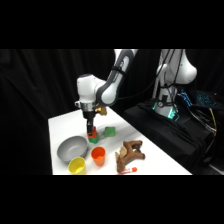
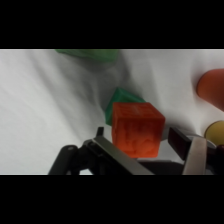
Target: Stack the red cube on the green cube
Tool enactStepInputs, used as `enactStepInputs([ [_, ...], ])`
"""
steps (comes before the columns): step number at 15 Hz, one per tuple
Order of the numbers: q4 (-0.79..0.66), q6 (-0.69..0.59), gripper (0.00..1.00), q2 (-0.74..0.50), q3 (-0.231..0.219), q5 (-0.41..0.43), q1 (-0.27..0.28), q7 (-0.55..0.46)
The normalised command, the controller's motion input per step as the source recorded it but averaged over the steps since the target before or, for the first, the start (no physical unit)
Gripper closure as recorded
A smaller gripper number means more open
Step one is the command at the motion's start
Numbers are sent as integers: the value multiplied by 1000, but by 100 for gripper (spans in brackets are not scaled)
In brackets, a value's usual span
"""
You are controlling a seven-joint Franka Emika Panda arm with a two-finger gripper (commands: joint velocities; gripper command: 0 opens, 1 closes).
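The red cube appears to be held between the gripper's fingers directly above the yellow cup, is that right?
Not quite. The red cube is between the gripper's open fingers, but it sits over the green cube, not a yellow cup. The wrist view shows green directly beneath it; the yellow cup stands apart.

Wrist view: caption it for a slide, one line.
Red cube between the gripper fingers, sitting over the green cube on the white table.
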Motion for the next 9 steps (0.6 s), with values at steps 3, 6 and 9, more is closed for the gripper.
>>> enactStepInputs([
  [3,-68,-77,0,-212,-33,-26,41,-27],
  [6,-168,-208,0,-392,-90,-119,100,43],
  [9,-208,-251,0,-464,-132,-219,141,129],
])
